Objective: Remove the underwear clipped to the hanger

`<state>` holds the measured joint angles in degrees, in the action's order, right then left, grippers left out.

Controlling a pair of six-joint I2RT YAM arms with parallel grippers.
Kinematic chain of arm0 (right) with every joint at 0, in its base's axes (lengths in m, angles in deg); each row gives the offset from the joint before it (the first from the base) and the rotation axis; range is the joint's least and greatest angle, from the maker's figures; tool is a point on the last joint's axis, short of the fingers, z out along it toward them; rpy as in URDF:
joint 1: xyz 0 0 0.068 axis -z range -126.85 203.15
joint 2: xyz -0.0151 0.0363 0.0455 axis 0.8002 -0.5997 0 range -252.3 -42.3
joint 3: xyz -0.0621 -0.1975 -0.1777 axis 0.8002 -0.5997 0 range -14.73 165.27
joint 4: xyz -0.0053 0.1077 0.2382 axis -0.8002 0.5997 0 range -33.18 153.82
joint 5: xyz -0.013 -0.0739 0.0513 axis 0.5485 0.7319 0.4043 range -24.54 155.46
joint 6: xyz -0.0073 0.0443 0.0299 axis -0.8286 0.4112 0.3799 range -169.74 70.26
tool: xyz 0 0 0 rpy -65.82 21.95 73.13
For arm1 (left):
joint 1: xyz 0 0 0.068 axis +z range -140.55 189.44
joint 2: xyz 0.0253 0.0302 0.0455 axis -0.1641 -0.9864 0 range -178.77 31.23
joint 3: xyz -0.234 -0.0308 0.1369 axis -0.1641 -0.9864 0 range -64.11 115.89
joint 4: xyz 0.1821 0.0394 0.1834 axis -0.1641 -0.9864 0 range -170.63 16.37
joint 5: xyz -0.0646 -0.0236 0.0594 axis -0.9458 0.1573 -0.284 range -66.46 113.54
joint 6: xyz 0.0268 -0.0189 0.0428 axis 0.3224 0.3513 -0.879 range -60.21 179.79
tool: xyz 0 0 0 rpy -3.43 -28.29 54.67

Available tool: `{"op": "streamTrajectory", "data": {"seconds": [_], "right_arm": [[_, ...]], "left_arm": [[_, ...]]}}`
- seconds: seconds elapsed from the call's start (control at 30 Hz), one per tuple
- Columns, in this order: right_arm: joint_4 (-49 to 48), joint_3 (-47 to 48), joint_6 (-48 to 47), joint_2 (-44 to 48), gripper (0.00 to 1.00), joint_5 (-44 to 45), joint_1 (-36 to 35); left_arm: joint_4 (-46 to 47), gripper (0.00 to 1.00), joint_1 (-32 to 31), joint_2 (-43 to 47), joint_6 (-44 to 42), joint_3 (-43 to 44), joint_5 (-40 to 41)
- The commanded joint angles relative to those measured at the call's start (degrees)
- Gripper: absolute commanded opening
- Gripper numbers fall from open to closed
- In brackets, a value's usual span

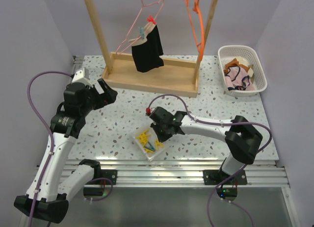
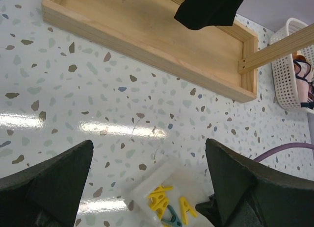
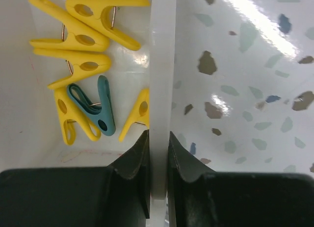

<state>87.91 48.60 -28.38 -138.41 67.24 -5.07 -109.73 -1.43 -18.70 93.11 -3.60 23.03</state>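
The black fabric brief [image 1: 147,48] hangs on the pink wire hanger [image 1: 147,11] in the wooden rack [image 1: 147,79]. It is pinned at its upper edge by a teal clothes peg [image 1: 142,31], and its long axis drops straight down toward the rack's base. From my left arm [image 1: 64,124] it lies up and forward. In the left wrist view only its lower hem shows, at the top of the frame beyond the base board.

My left jaws stand wide apart above the speckled surface [image 1: 221,104], just in front of the rack. This is the nearer arm, so I judge the reach for the peg falls to it.

My right jaws are pinched together on the side wall of the shallow clear plastic tub [image 3: 162,65], low on the surface and well apart from the hanger. The tub holds loose yellow plastic pegs [image 3: 83,38] and a single teal peg [image 3: 95,109].

The white plastic basket [image 1: 260,65] at the far right holds the pale pink brief with navy trim [image 1: 240,82] — beside it lies some brown cloth [image 1: 230,67]. The orange hanger [image 1: 196,26] carries nothing.
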Motion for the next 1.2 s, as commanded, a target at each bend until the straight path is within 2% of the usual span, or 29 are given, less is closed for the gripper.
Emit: {"op": "streamTrajectory", "data": {"seconds": [0.0,0.17,0.33,0.37,0.63,0.77,0.8,0.83,0.9,0.93,0.97,1.03,1.07,1.17], "right_arm": [[-0.42,-3.73,2.62,5.04,0.00,2.70,5.63],[3.78,-10.15,5.52,12.43,0.00,6.91,15.48],[11.09,-13.22,10.79,16.04,0.00,13.06,19.28],[14.14,-13.75,14.37,17.61,0.00,14.90,20.32],[29.63,-19.11,33.98,31.76,0.00,19.92,21.13],[30.96,-21.49,37.34,36.17,0.00,21.77,22.00],[30.96,-21.76,37.52,36.17,0.03,21.77,22.35],[31.05,-21.58,37.70,35.74,0.20,21.51,22.44],[32.10,-20.80,37.96,35.56,0.32,21.33,22.53],[32.45,-19.40,37.44,36.60,0.47,21.25,22.53],[33.32,-18.60,37.43,37.48,0.55,21.68,22.62],[34.47,-15.19,36.39,40.37,0.62,22.82,22.62],[35.08,-14.12,35.86,40.83,0.72,23.52,22.62],[38.41,-9.29,34.80,40.31,0.89,24.06,22.71]], "left_arm": [[0.85,1.00,0.68,-0.86,-2.03,0.57,1.66],[2.96,1.00,0.68,-1.92,-2.30,0.22,0.78],[6.82,1.00,0.68,-3.94,-2.91,-2.85,-1.50],[7.70,1.00,0.68,-4.38,-3.17,-3.46,-2.55],[14.56,1.00,0.77,-8.33,-4.41,-5.67,-5.11],[18.77,1.00,1.03,-12.98,-3.79,-6.19,-5.81],[20.26,1.00,1.12,-13.95,-3.44,-6.28,-5.90],[20.80,1.00,1.20,-15.10,-3.18,-5.67,-6.08],[22.11,1.00,1.56,-18.52,-2.13,-4.79,-6.52],[22.47,1.00,1.64,-19.75,-1.68,-3.57,-6.52],[22.47,1.00,1.99,-21.85,-0.98,-2.86,-5.56],[21.34,1.00,2.70,-24.15,2.09,-0.32,-3.71],[20.81,1.00,3.57,-26.86,3.32,0.56,-3.10],[20.10,1.00,4.98,-32.66,7.89,3.64,-2.65]]}}
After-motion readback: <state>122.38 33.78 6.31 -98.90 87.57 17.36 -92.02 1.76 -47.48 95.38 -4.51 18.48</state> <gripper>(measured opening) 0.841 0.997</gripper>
